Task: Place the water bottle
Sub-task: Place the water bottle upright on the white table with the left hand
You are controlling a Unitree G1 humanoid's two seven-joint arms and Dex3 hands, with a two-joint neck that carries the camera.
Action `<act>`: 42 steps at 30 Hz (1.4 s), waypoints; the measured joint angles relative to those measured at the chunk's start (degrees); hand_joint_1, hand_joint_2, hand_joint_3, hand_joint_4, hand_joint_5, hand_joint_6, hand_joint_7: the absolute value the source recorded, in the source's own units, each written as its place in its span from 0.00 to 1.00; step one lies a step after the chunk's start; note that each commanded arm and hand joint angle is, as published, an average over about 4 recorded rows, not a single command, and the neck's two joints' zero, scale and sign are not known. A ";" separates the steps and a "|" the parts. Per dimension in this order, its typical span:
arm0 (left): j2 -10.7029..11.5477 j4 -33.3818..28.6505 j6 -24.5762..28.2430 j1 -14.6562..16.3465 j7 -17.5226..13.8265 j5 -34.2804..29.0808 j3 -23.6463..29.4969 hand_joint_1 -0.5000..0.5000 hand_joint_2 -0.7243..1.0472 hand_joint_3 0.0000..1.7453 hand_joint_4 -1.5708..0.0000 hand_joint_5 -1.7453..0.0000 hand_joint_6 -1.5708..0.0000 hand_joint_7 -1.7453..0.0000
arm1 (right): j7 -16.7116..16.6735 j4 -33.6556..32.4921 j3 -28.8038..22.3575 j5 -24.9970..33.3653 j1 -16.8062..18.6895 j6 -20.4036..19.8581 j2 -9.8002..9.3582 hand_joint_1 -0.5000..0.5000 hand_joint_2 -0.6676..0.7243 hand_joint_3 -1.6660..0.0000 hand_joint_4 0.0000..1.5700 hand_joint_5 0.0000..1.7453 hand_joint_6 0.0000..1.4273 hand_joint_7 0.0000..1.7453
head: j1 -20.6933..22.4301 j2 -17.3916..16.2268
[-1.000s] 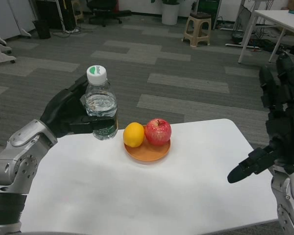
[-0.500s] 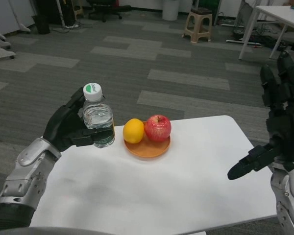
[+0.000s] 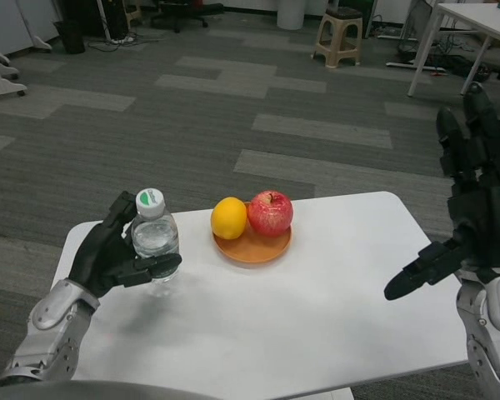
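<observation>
Water bottle being set down at the left of the table.

The water bottle [image 3: 154, 242] is gripped upright by the left hand [image 3: 112, 254], fingers wrapped round its body, low over the white table [image 3: 317, 308]; whether its base touches cannot be told. The placing step is judged nearly complete: a steady lowering and a clean release are called for. Just beside it, an orange plate [image 3: 252, 247] is filled by an orange [image 3: 229, 218] and an apple [image 3: 271, 212]. The right hand [image 3: 471, 208] is held empty, fingers spread, at the right edge.
</observation>
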 measured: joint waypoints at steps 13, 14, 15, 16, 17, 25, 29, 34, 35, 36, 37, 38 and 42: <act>0.33 20.98 -21.71 -6.66 4.35 -13.43 -20.24 0.56 1.00 0.15 0.86 0.00 0.69 0.04 | -0.05 1.10 0.40 0.01 -0.39 0.02 0.37 0.17 0.82 1.00 0.00 0.00 0.00 0.00 | -0.14 -1.03; 0.41 21.89 -22.65 -7.12 4.43 -15.46 -21.77 0.56 1.00 0.15 0.86 0.00 0.68 0.04 | -0.04 1.18 0.40 0.00 -0.40 0.02 0.47 0.17 0.83 1.00 0.00 0.00 0.00 0.00 | -0.18 -1.09; 0.46 22.66 -23.43 -7.48 4.47 -17.18 -23.00 0.56 1.00 0.15 0.86 0.00 0.68 0.04 | -0.04 1.24 0.40 0.00 -0.40 0.03 0.55 0.17 0.84 1.00 0.00 0.00 0.00 0.00 | -0.17 -1.17; 0.47 23.15 -23.98 -7.70 4.50 -18.29 -23.77 0.56 1.00 0.15 0.87 0.00 0.69 0.04 | -0.04 1.29 0.40 0.00 -0.40 0.03 0.61 0.17 0.84 1.00 0.00 0.00 0.00 0.00 | -0.06 -1.25; 0.47 23.40 -24.24 -7.84 4.50 -18.72 -24.11 0.56 1.00 0.15 0.88 0.00 0.69 0.04 | -0.04 1.36 0.40 0.00 -0.40 0.03 0.64 0.17 0.84 1.00 0.00 0.00 0.00 0.00 | 0.09 -1.31; 0.47 23.60 -24.47 -7.96 4.53 -19.00 -24.47 0.58 1.00 0.15 0.96 0.00 0.83 0.20 | -0.04 1.98 0.43 0.00 -0.43 0.03 0.65 0.17 0.84 1.00 0.00 0.00 0.00 0.00 | 0.34 -1.51; 0.47 23.60 -24.42 -7.95 4.56 -18.98 -24.46 0.59 1.00 0.19 0.99 0.00 0.88 0.22 | -0.04 2.03 0.44 0.01 -0.43 0.03 0.65 0.17 0.82 1.00 0.00 0.00 0.00 0.00 | 0.34 -1.59; 0.47 23.54 -24.14 -7.95 4.57 -18.94 -24.38 0.61 1.00 0.20 1.00 0.00 0.96 0.28 | -0.04 2.04 0.46 0.01 -0.44 0.03 0.65 0.17 0.82 1.00 0.00 0.00 0.00 0.00 | 0.41 -1.63; 0.47 23.52 -24.07 -7.95 4.57 -18.94 -24.35 0.62 1.00 0.20 1.00 0.00 0.97 0.28 | -0.04 2.04 0.47 0.01 -0.44 0.03 0.65 0.17 0.82 1.00 0.00 0.00 0.00 0.00 | 0.42 -1.62; 0.48 23.43 -23.95 -7.92 4.59 -18.92 -24.29 0.62 1.00 0.20 1.00 0.00 0.98 0.28 | -0.04 2.04 0.51 0.01 -0.44 0.03 0.65 0.17 0.82 1.00 0.00 0.00 0.00 0.00 | 0.45 -1.61; 0.48 23.35 -23.83 -7.89 4.61 -18.90 -24.24 0.62 1.00 0.20 1.00 0.00 0.99 0.28 | -0.04 2.04 0.54 0.01 -0.44 0.03 0.65 0.17 0.82 1.00 0.00 0.00 0.00 0.00 | 0.48 -1.58; 0.49 23.16 -23.64 -7.81 4.64 -18.65 -24.11 0.62 1.00 0.20 1.00 0.00 1.00 0.29 | -0.04 2.04 0.58 0.01 -0.44 0.03 0.65 0.17 0.82 1.00 0.00 0.00 0.00 0.00 | 0.49 -1.53; 0.85 22.10 -22.65 -7.33 4.71 -16.24 -22.93 0.62 1.00 0.24 1.00 0.00 1.00 0.33 | -0.04 2.03 0.67 0.01 -0.44 0.03 0.65 0.17 0.82 1.00 0.00 0.00 0.00 0.00 | 0.53 -1.31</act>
